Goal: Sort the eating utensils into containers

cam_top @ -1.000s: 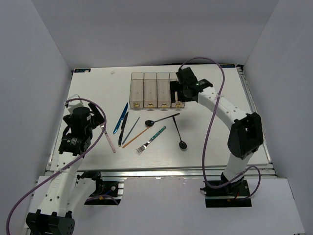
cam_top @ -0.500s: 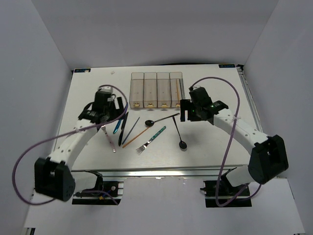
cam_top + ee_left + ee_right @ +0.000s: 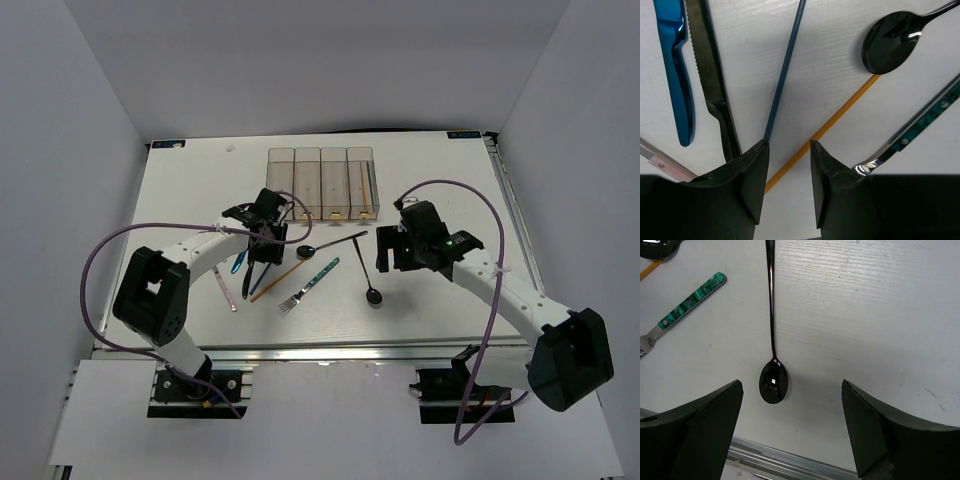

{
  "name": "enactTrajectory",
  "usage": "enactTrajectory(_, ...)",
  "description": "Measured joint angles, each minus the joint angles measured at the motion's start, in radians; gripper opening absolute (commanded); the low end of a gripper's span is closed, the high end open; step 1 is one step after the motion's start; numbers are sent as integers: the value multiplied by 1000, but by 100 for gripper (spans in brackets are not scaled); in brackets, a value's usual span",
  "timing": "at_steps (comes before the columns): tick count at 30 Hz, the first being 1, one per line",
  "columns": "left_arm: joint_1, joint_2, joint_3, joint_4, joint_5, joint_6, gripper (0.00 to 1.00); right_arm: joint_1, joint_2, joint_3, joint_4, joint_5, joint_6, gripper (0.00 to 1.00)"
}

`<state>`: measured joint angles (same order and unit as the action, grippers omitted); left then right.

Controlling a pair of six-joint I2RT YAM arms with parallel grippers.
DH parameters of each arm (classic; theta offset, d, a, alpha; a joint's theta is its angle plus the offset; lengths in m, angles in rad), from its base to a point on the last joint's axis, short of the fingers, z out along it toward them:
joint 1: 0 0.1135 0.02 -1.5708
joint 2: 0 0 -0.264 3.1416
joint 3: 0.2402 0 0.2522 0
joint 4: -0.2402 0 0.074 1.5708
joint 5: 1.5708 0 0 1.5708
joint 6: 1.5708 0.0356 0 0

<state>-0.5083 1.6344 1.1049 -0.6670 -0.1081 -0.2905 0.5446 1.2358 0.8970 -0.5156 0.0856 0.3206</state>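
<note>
I judge that I am at the picking step. Most pieces lie loose on the surface point(image 3: 450, 180), and only one orange stick point(image 3: 363, 188) is inside the containers point(image 3: 308, 170), in the rightmost bin.

My left pincer point(image 3: 787, 170) is released, its two fingers a little apart. It is low over the orange chopstick point(image 3: 840, 112), which runs between them. The dark-blue chopstick point(image 3: 785, 70) runs on beneath the tip of one finger. Whether the fingers touch the surface, I cannot tell.

My right pincer point(image 3: 792, 432) is released wide and hangs above the bowl end of a black spoon point(image 3: 772, 340), grasping nothing.

Next, I think, the left pincer must close on one chopstick only. For that it should be centred on the orange one and kept apart from the dark-blue one. The right pincer should go down over the thin handle of the spoon, not the bowl.
</note>
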Motion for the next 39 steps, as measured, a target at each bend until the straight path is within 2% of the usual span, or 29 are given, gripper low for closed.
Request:
enactTrajectory(19,35,114,-28,-30,-50,34,51,0,-43,-44,43,-64,1,84)
enactTrajectory(36,42,128,-34,-11,-6,39,15,0,-98,-44,47,-110,18,84)
enactTrajectory(39,42,129,-33,-11,-3,40,5,0,-121,-44,47,-114,22,85)
